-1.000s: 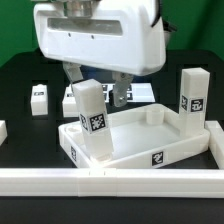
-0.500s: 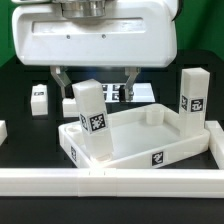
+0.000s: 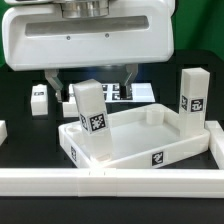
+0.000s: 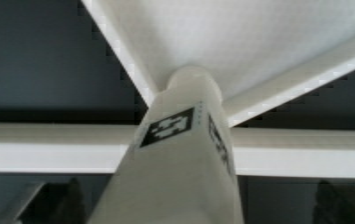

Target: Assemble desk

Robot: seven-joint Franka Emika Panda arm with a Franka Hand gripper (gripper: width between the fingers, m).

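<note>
Gripper (image 3: 93, 76) hovers, jaws apart and empty. One leg (image 3: 90, 115) appears socketed at the tabletop (image 3: 150, 140) 3 o'clock corner; second leg (image 3: 192, 95), near left corner, appears unfitted.

Even, bright light falls on a matte black table (image 3: 22, 145). In the exterior view a long white rail (image 3: 120, 181) runs along the table's near edge and meets a second rail (image 3: 214, 140) at that view's right. The marker board (image 3: 118, 92) lies flat farther back, partly hidden. The backdrop beyond is green.
</note>
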